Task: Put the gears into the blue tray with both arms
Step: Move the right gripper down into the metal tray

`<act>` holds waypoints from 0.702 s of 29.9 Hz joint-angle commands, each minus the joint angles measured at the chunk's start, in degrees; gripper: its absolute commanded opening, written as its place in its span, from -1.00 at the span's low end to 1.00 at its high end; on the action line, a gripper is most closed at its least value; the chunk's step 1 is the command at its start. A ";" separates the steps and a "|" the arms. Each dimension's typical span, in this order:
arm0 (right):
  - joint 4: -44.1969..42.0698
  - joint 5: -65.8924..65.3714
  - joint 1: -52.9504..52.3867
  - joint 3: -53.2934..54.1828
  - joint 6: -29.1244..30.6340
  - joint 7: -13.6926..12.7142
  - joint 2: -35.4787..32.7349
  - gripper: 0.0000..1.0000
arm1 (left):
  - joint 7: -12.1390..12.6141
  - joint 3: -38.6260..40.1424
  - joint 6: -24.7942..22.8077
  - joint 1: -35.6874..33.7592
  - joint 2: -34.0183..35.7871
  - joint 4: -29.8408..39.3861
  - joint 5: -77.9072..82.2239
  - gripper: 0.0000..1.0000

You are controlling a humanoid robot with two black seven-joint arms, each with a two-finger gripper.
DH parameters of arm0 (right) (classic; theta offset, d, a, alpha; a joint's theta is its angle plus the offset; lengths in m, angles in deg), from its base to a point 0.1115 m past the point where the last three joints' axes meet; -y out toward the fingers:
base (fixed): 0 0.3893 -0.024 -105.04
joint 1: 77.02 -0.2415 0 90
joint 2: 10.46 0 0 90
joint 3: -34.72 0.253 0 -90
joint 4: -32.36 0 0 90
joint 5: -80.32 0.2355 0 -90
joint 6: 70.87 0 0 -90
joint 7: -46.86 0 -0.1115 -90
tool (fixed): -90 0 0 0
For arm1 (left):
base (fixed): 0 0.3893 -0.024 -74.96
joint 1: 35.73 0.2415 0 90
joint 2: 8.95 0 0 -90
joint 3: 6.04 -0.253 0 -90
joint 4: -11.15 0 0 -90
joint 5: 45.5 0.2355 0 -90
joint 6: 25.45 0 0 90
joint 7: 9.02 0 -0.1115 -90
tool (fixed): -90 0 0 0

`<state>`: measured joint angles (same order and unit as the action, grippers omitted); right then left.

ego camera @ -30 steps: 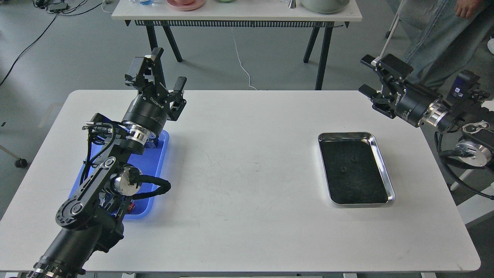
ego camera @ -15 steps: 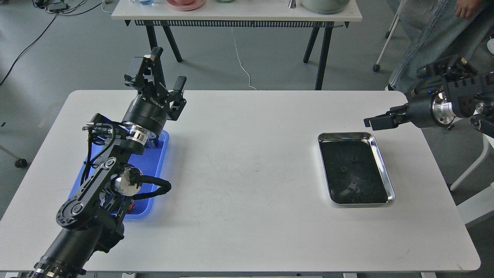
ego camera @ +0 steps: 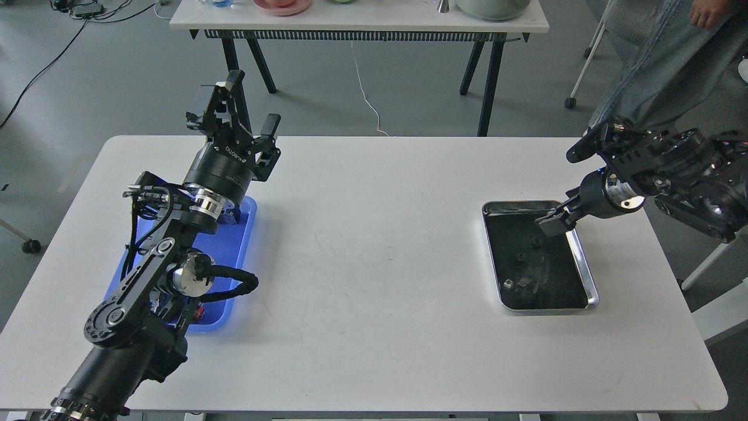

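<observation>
Two tiny black gears (ego camera: 534, 242) (ego camera: 518, 257) lie on the black inside of a shiny steel tray (ego camera: 586, 279) at the table's right. My right gripper (ego camera: 549, 225) hangs over that tray's far right corner, just up and right of the nearer gear. It is dark and small, so its fingers cannot be told apart. The blue tray (ego camera: 244, 234) lies at the left, mostly covered by my left arm. My left gripper (ego camera: 251, 108) is raised beyond the blue tray's far end, open, with nothing between its fingers.
A small silvery bit (ego camera: 508, 283) shows in the steel tray's near left part. Something red (ego camera: 200, 314) peeks out at the blue tray's near end. A second table (ego camera: 359, 20) with dishes stands behind, and a person (ego camera: 660, 52) stands at the far right.
My right arm has swung down and left from above the table's far right edge to over the steel tray. My left arm has barely moved.
</observation>
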<state>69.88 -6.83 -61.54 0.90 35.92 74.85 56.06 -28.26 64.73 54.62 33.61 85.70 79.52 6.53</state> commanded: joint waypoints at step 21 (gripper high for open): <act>-5.80 0.40 5.78 -0.01 -1.76 0.00 2.82 0.17 | -0.10 0.34 0.00 0.44 0.09 0.00 0.00 0.99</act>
<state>64.53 -6.44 -56.14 0.88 34.19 74.86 58.69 -28.36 64.97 54.62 33.88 85.80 79.52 6.53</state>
